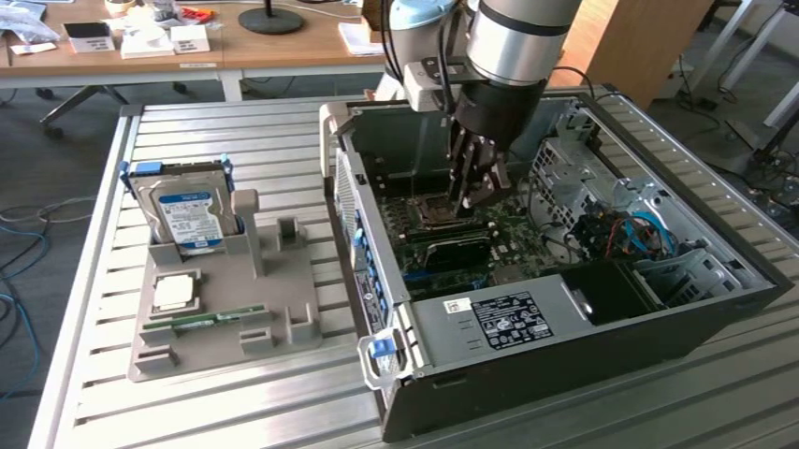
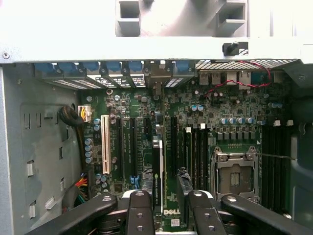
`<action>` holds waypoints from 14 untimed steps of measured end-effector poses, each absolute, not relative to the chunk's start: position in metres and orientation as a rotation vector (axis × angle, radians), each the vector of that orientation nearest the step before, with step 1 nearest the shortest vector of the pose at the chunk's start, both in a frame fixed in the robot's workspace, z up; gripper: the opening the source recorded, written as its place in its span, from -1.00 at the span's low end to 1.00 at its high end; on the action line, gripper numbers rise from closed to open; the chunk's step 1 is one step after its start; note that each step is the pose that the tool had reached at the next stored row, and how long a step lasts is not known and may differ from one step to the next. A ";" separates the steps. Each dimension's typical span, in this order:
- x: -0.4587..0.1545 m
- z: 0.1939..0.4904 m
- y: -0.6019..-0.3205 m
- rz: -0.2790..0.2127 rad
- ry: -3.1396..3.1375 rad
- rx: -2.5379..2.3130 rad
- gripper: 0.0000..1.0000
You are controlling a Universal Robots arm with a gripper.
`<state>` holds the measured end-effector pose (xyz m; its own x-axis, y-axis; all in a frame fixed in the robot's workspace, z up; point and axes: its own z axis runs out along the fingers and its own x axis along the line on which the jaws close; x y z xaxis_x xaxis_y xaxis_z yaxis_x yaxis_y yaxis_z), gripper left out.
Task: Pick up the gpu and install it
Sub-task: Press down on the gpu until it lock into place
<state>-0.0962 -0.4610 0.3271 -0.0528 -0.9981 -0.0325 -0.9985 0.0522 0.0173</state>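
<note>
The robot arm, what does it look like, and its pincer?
The arm is a thick, shiny silver tube with a pale blue joint cap behind it. Black cables run down to a light grey box at its wrist. The pincer is black, with jointed metal fingers held by round silver bolts.

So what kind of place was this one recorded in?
Likely a robotics lab or workshop: an open computer case on a slatted metal table, a parts fixture, and cluttered wooden desks behind.

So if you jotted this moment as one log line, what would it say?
gripper: inside computer case, above motherboard | gpu: on edge below fingers, in slot
</note>
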 end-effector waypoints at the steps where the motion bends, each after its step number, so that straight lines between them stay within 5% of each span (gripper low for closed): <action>1: -0.096 0.327 -0.461 0.055 2.270 -2.154 -0.30; 8: -0.096 0.327 -0.461 0.055 2.270 -2.154 0.17; 11: -0.096 0.327 -0.461 0.055 2.270 -2.154 0.15; 14: -0.096 0.327 -0.461 0.055 2.270 -2.154 -0.11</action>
<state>-0.0962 -0.4610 0.3271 -0.0528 -0.9981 -0.0325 -0.9985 0.0522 0.0172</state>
